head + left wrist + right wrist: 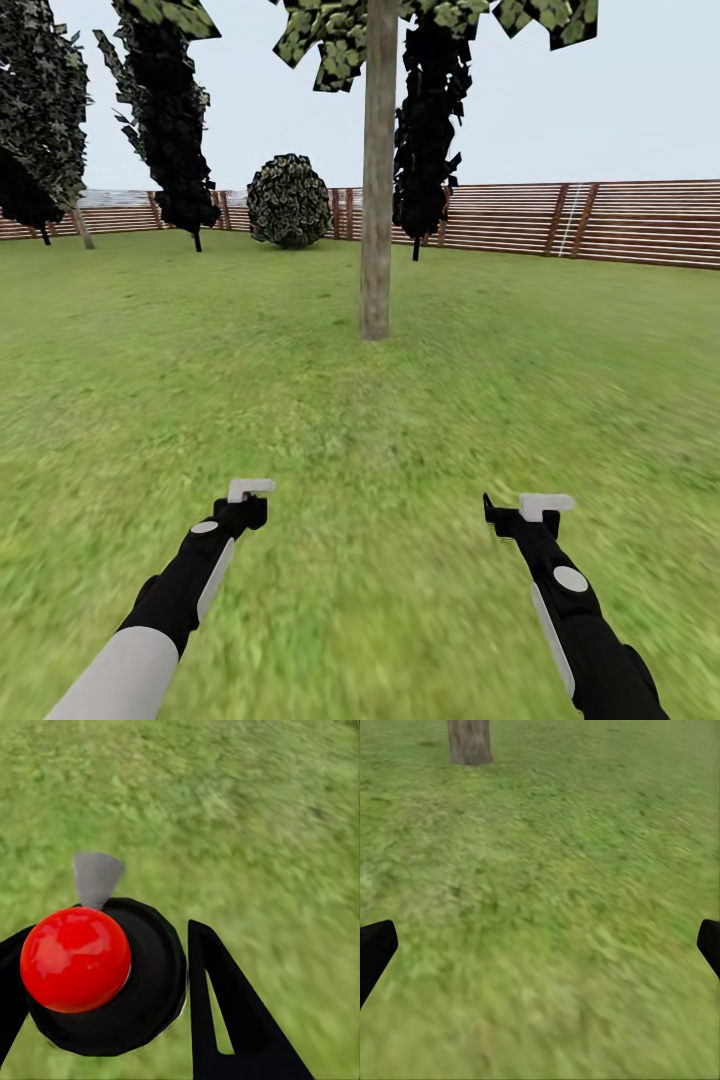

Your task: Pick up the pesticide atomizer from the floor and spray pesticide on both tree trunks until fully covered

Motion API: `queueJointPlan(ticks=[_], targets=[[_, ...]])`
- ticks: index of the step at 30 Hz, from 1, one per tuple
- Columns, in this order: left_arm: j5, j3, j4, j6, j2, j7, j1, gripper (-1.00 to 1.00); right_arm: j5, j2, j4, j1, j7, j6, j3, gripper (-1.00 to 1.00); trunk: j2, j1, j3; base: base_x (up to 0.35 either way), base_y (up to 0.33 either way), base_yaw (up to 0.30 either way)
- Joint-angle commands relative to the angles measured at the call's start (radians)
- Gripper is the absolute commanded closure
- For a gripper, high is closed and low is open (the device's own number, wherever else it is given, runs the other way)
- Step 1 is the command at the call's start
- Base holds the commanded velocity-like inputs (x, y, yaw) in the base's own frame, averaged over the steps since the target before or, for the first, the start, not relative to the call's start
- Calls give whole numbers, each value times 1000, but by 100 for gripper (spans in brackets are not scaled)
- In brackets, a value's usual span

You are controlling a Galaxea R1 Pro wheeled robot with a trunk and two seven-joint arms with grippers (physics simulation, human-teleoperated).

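Spray bottle (105, 975) is gripped in the left end effector (245, 497) — right end effector (535, 505) is spread, empty. Tree trunk (377, 170) is well ahead on the grass (400, 420) — spraying from here is likely wasted, falling short.

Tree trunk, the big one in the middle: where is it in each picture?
Head view: the tree trunk stands upright in the middle of the picture, in front of the fence.
Left wrist view: grass, and the red-topped pesticide atomizer in the left gripper.
Right wrist view: the trunk's foot, at the picture's upper left edge.
Shared landmark: the green grass.
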Motion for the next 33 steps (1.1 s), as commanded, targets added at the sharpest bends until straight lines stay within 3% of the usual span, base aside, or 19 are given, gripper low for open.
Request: queueJointPlan(ticks=[1, 33], targets=[[0, 0, 0, 0, 0, 0, 0, 100, 0, 0, 0, 0, 0, 0, 0, -100, 0, 0, 0, 340, 0, 0], [0, 0, 0, 0, 0, 0, 0, 100, 0, 0, -1, 0, 0, 1, 0, -100, 0, 0, 0, 340, 0, 0]])
